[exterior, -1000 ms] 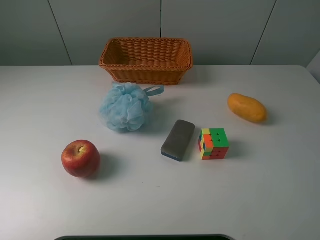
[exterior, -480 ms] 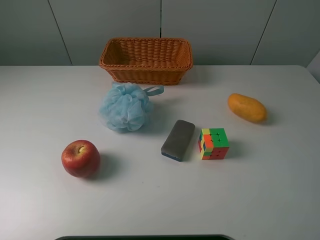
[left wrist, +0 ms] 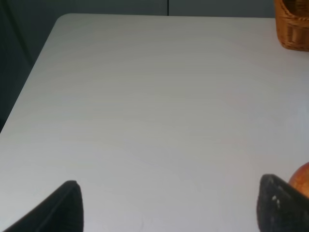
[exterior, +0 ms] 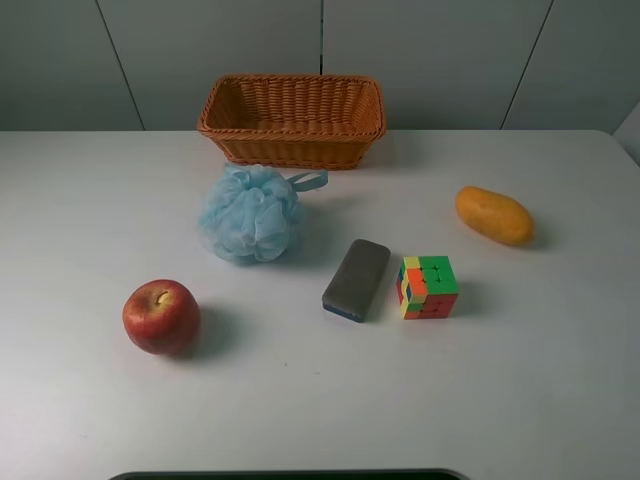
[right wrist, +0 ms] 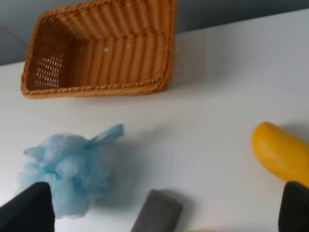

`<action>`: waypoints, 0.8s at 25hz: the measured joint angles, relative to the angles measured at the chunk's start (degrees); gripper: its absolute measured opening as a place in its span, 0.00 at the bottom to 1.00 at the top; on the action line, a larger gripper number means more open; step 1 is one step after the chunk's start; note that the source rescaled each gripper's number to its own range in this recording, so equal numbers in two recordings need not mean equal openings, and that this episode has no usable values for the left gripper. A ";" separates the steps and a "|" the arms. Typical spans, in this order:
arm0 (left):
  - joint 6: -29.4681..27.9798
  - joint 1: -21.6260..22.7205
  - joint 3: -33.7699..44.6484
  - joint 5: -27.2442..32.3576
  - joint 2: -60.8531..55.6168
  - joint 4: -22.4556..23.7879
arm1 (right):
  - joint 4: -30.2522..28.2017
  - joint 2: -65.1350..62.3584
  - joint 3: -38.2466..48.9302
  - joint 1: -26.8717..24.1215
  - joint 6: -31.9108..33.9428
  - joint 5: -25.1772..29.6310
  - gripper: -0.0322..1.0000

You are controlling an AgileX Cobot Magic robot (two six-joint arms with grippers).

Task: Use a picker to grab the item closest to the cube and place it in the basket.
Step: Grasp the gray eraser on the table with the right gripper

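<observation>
The grey-topped, blue-based eraser block (exterior: 356, 280) lies flat on the white table just left of the multicoloured cube (exterior: 427, 287). The wicker basket (exterior: 292, 121) stands at the back of the table and holds nothing. Neither arm shows in the exterior high view. In the right wrist view my right gripper (right wrist: 161, 220) is open, with the basket (right wrist: 99, 50) and the eraser block (right wrist: 155, 209) ahead of it. My left gripper (left wrist: 171, 212) is open over bare table at the left side, with a corner of the basket (left wrist: 293, 26) in sight.
A fluffy light-blue bath pouf (exterior: 251, 214) lies between the basket and the eraser block. A red apple (exterior: 161, 316) sits front left and a yellow mango (exterior: 494, 215) at the right. The table's left edge (left wrist: 29, 82) shows in the left wrist view.
</observation>
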 joint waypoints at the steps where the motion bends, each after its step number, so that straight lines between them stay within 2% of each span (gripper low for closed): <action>1: 0.00 0.00 0.00 0.00 0.00 0.00 | 0.00 2.28 -0.30 1.27 1.04 -0.63 1.00; 4: 0.00 0.00 0.00 0.00 0.00 0.00 | -0.87 8.67 -0.45 5.75 4.76 -1.88 1.00; 10: 0.00 0.00 0.00 0.00 0.00 0.00 | -7.57 19.93 -0.54 15.13 15.47 -3.08 1.00; 15: 0.00 0.00 0.00 0.00 0.00 0.00 | -9.26 26.36 -0.54 19.67 21.54 -3.22 1.00; 20: 0.00 0.00 0.00 0.00 0.00 0.00 | -9.26 31.96 -0.54 21.51 23.37 -3.45 1.00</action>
